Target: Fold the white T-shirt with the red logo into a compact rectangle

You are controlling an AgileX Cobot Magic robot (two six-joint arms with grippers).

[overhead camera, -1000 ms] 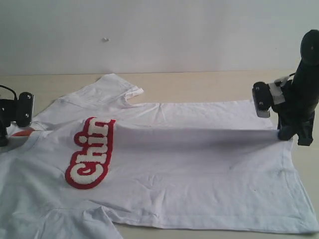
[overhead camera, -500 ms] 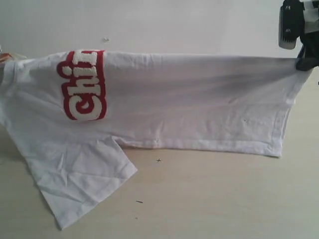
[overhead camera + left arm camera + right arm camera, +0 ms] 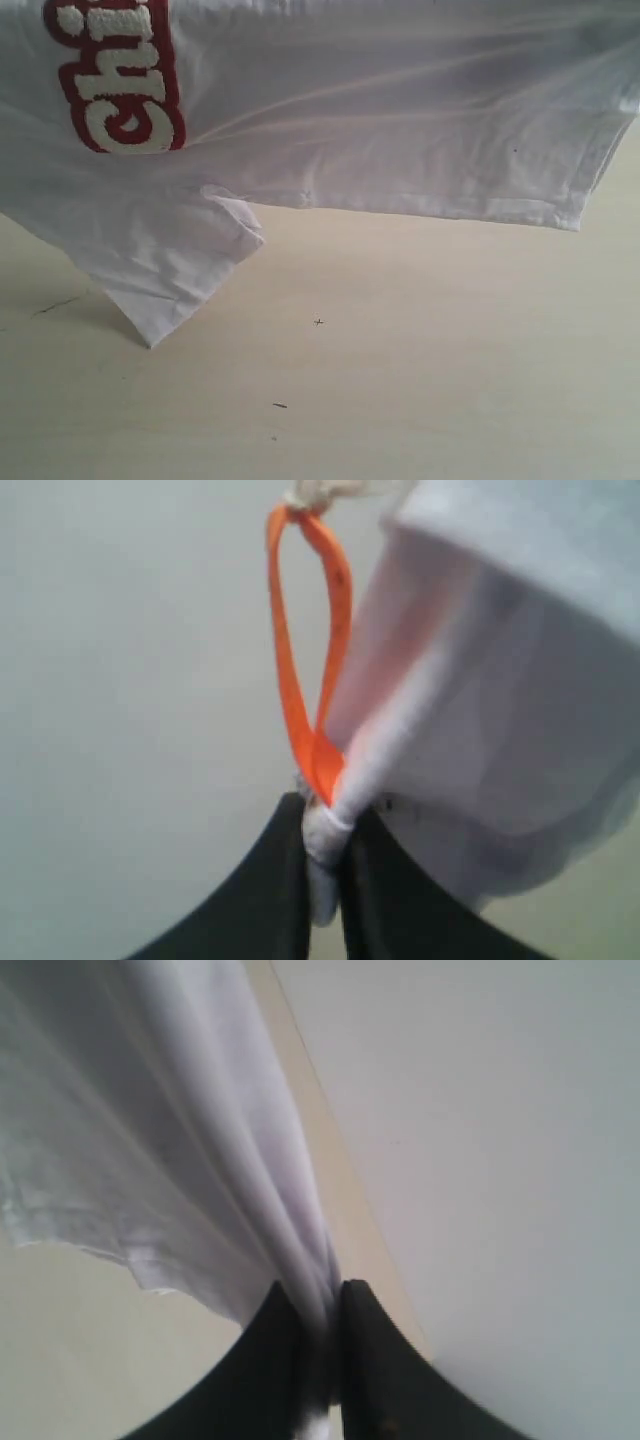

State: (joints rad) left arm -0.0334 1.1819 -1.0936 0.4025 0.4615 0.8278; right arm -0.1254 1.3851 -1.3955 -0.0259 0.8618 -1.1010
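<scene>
While the exterior view leaves both of my grippers outside its edges, it shows the white T-shirt (image 3: 400,120) hanging in the air above the pale table (image 3: 400,380), spread across the whole width of the view. The red logo (image 3: 120,85) sits at the far left of the cloth, running up and down. The upper edge cuts it off, so only its first letters show. Below it a short sleeve (image 3: 170,270) droops lowest, its corner pointing down toward the table at the left; I cannot tell whether the tip touches the surface. The bottom hem (image 3: 600,160) hangs at the right, clear of the table.

Through the left wrist view, my left gripper (image 3: 322,880) has its two dark fingers pressed together on a bunched white rib of the shirt's neck, right where the orange tag (image 3: 300,650) is sewn in. The tag stands out from the pinch as a narrow loop, and the rest of the cloth billows beside it against a plain pale wall (image 3: 120,730).

Through the right wrist view, my right gripper (image 3: 318,1350) is likewise pinching the shirt. A gathered fold of white cloth runs straight into the slit between the dark fingers and fans out from there. Beyond the cloth lie a strip of table and the wall.
</scene>
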